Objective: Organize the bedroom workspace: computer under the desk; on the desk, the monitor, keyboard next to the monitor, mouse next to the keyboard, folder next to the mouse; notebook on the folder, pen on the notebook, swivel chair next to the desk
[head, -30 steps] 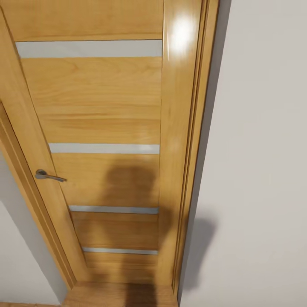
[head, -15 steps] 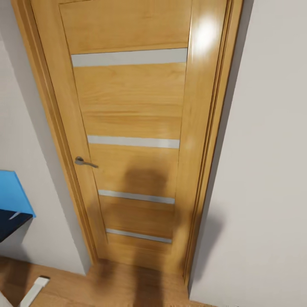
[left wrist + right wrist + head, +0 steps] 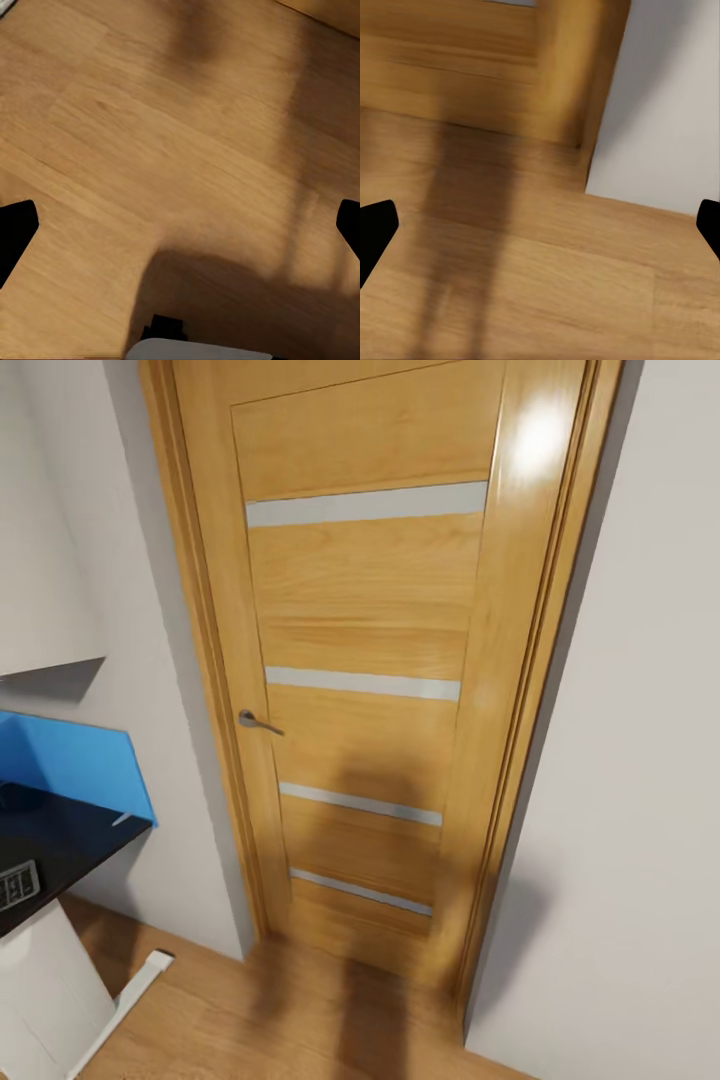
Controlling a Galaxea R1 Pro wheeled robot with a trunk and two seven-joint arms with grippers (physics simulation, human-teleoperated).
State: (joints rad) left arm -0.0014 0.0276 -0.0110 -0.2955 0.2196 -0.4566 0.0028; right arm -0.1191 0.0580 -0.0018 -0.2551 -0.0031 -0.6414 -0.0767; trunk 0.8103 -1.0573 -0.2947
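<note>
Left wrist view: left end effector, fingers spread, faces floor; right likewise.

A door fills the frame's centre, wall to its right. At lower left, the tabletop carries a keyboard at the frame's edge, floor below.

Honey-wood door with pale grey stripes; desk glossy black, blue back panel, white leg.

Head camera faces the door closely; both wrist cameras look down at the floor.
</note>
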